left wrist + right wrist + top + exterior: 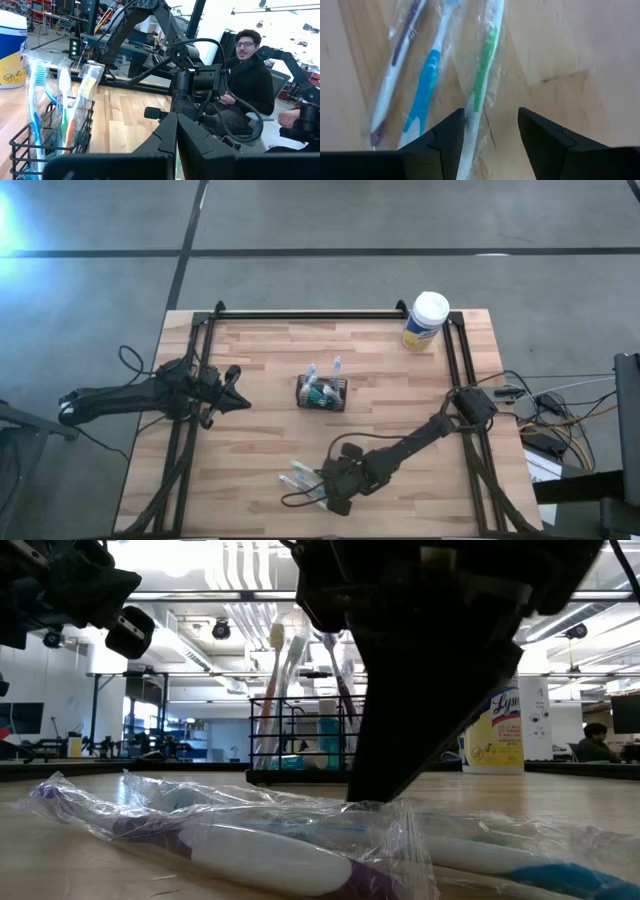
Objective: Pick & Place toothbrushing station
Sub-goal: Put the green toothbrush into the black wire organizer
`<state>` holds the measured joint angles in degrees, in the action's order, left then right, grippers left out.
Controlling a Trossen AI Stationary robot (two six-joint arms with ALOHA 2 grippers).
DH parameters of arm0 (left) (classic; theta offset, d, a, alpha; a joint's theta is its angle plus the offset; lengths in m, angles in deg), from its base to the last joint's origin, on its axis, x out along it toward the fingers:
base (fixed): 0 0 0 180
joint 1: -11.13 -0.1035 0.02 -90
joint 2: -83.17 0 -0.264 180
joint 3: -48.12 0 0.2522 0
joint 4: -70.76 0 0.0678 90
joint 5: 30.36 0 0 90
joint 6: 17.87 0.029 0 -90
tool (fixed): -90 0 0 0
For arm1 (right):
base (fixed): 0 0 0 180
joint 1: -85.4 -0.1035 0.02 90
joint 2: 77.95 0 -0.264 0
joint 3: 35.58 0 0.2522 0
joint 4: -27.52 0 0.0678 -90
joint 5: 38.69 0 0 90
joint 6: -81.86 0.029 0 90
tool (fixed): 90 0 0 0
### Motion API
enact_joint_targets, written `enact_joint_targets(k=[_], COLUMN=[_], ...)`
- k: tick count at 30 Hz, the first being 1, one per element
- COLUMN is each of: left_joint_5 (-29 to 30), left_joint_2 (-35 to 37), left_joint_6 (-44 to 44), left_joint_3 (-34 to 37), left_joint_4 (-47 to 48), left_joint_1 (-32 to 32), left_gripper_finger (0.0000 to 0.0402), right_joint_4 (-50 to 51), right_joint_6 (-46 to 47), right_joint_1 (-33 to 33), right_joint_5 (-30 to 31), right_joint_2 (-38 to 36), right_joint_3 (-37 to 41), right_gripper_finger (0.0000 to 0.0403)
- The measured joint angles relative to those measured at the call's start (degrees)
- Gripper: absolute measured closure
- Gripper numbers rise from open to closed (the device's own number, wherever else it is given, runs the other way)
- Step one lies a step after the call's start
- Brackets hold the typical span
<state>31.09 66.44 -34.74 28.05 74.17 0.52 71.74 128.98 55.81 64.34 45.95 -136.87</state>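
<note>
On the pale wooden-plank bench [260, 440], seen from above, the left tool [238, 402] hangs at about nine o'clock from the bench's middle, its fingers pressed together on nothing, their tips pointing toward three o'clock. In its own wrist view those closed fingers fill the lower part and cut off the bench beneath them.

The small black rectangular wire-mesh holder [322, 393] stands upright near the bench's middle, a little toward twelve o'clock, with several plastic-wrapped toothbrushes standing in it; from above their number is hard to make out. The left wrist view shows a blue, a white and an orange-yellow one [80, 107] in the mesh [30, 150].

At six o'clock lie three clear-wrapped toothbrushes [300, 479] flat on the wood. The right tool [330, 495] stands over them, fingers apart and gripping nothing. Its wrist view shows a purple-white [395, 75], a blue [425, 85] and a green [482, 70] brush, the green one's handle running between the fingers and disappearing behind them. In the low view the tool's dark bulk stands behind the wrapped brushes.

A white-lidded yellow-labelled canister [426, 322] stands at one o'clock, near the far edge.
</note>
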Motion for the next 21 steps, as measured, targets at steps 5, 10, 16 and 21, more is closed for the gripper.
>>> enact_joint_targets(k=[5, 10, 16, 21], left_joint_5=[-0.02, -0.02, -0.02, 0.02], left_joint_2=[0.0, 0.0, 0.0, 0.0], left_joint_6=[0.15, 0.15, 0.16, 0.5], left_joint_3=[0.0, 0.0, 0.0, 0.0], left_joint_4=[0.05, 0.11, 0.22, 0.18], left_joint_1=[0.0, 0.0, 0.0, 0.0], left_gripper_finger=[0.039, 0.039, 0.039, 0.039], right_joint_4=[0.19, 0.3, 0.63, 1.09], right_joint_6=[0.9, 3.1, 3.35, 0.94], right_joint_1=[-0.19, -0.17, -0.15, 0.01], right_joint_5=[-0.32, 0.65, 0.86, 1.02], right_joint_2=[-0.02, -0.3, -0.46, -0.95], right_joint_3=[0.9, 2.59, 3.91, 3.83], right_gripper_finger=[0.022, 0.0232, 0.0303, 0.038])
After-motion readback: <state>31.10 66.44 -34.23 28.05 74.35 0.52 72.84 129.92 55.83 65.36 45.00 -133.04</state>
